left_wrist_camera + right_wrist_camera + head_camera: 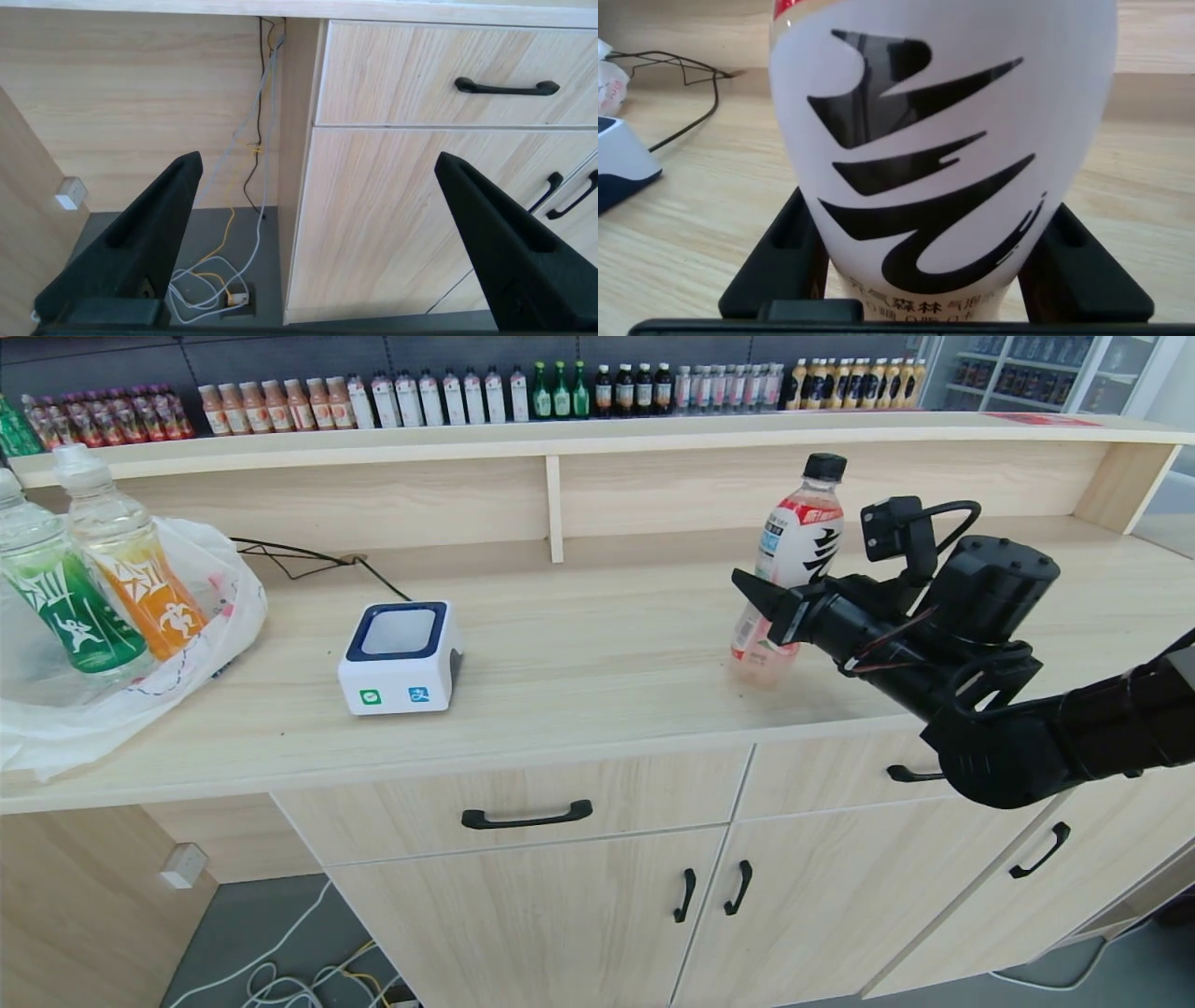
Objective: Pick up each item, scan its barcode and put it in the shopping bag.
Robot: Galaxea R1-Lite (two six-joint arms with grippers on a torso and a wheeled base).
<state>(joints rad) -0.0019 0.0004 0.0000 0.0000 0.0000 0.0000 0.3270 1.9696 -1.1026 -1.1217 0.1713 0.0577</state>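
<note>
Gripping pink bottle [789, 569] at mid-body: right gripper [778, 609]. Left gripper [318, 210] spread wide, holding nothing. Scanner [401, 653] lies left of right gripper. Shopping bag [229, 583] farther left holds green bottle [65, 607] and orange bottle [140, 581]. Judged: pink bottle's scan and bagging remain.

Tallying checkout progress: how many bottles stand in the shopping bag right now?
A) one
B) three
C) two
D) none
C: a green-labelled bottle and an orange-labelled bottle stand upright in the shopping bag, while the pink bottle stands on the counter, not yet bagged.
</note>
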